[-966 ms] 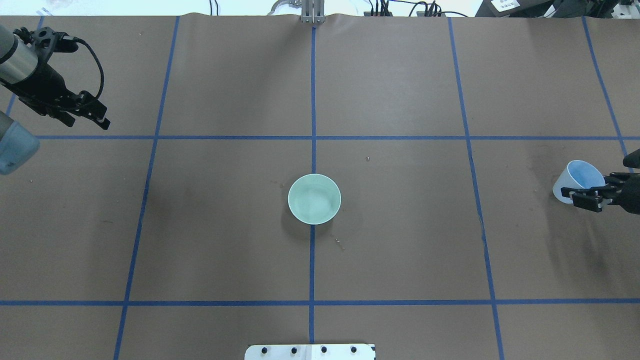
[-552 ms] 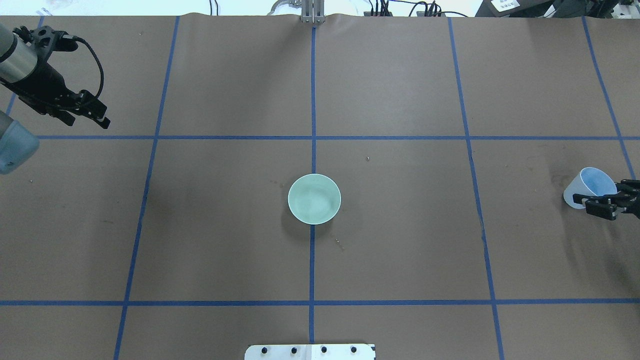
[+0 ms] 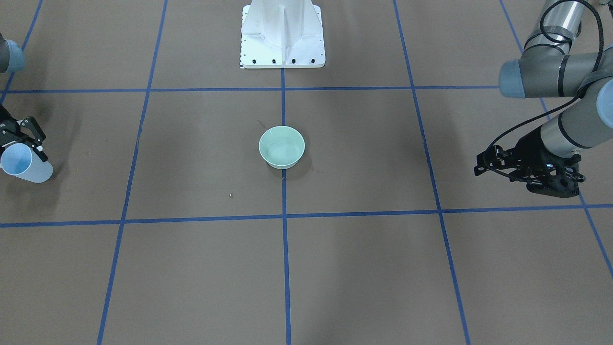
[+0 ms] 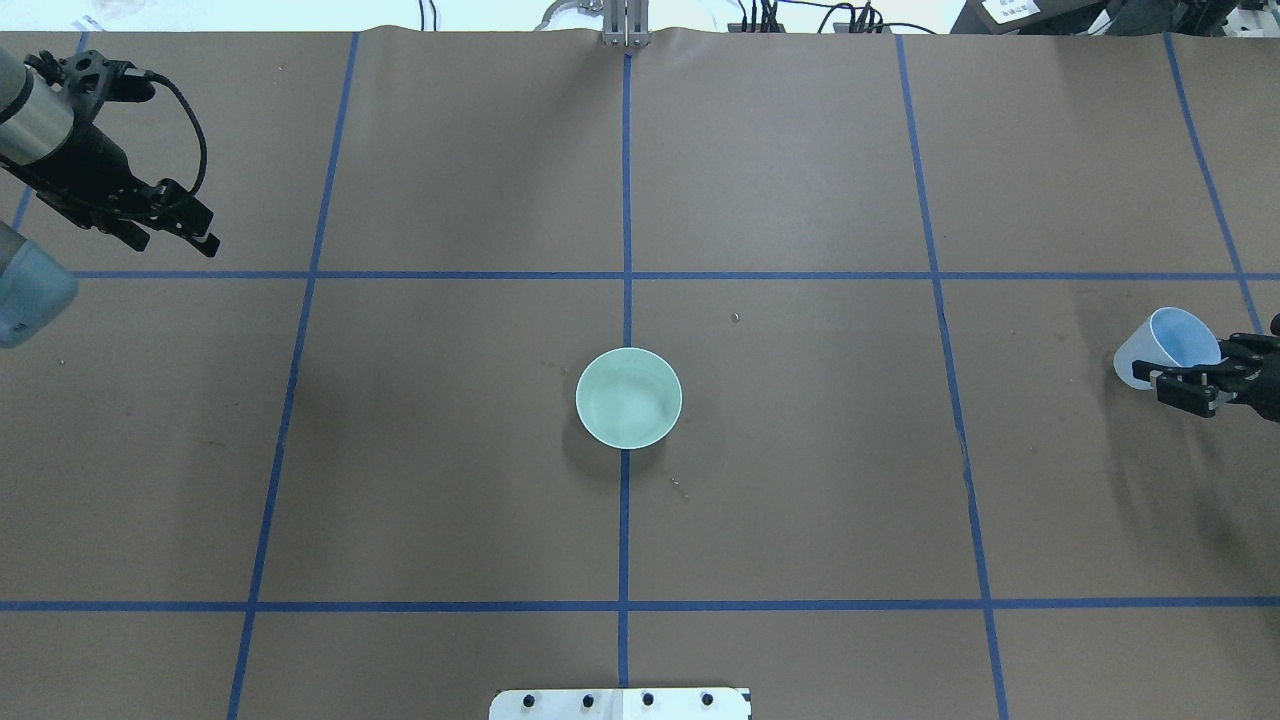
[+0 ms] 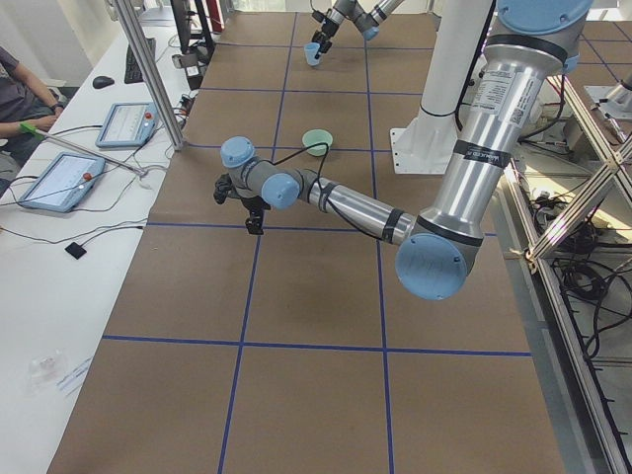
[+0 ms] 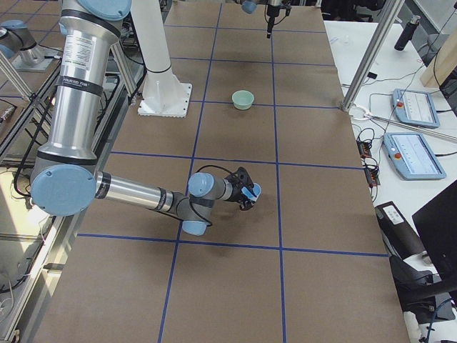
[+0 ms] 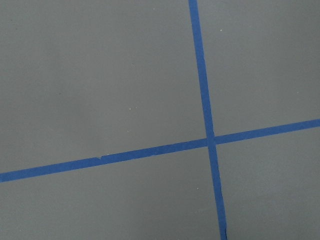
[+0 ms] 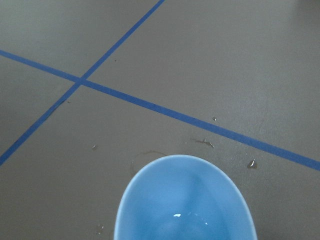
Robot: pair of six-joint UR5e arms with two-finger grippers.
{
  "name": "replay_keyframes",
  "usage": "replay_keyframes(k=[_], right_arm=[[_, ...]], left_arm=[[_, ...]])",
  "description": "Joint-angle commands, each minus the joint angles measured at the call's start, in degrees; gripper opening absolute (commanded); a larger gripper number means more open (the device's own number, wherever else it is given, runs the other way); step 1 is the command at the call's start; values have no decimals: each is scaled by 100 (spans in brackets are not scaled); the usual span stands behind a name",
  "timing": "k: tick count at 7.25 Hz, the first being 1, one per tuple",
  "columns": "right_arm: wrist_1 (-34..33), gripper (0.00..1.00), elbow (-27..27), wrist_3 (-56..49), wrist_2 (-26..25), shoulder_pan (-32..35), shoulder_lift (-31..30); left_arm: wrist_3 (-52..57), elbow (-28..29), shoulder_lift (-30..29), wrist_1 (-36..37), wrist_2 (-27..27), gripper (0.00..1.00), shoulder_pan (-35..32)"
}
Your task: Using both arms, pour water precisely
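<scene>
A: Right tool (image 4: 1190, 385) held the blue cup (image 4: 1165, 352) around its body at the far right of the bench (image 4: 800, 500), well apart from the green bowl (image 4: 628, 397). A second ago the cup sat in much the same place, drifted outward a little, then came part way back. It was tilted, mouth up toward the overhead camera.

B: Water?

A: Only a few glints at the bottom of the cup (image 8: 186, 215) and droplets (image 8: 251, 163) on the bench beside it. The bowl's inside showed a faint sheen; could not tell how much it held.

B: Left side?

A: Left tool (image 4: 180, 222) hung over bare bench, unmoved, fingers wide apart and gripping nothing. My reading: the pour looked finished and the cup was about to be let go.
</scene>
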Motion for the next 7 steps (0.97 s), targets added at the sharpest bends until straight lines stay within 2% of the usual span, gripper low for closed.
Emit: replay_keyframes(k=[1,3,7], right_arm=[[-5,33,-179,11,-32,-13,255],[-5,37,-330,2,-40,-13,406],[-5,73,-409,2,-49,-13,415]], left_arm=[[0,-6,0,2,0,93,0],[0,-6,9,-6,-9,93,-9],[0,-6,9,2,0,93,-9]])
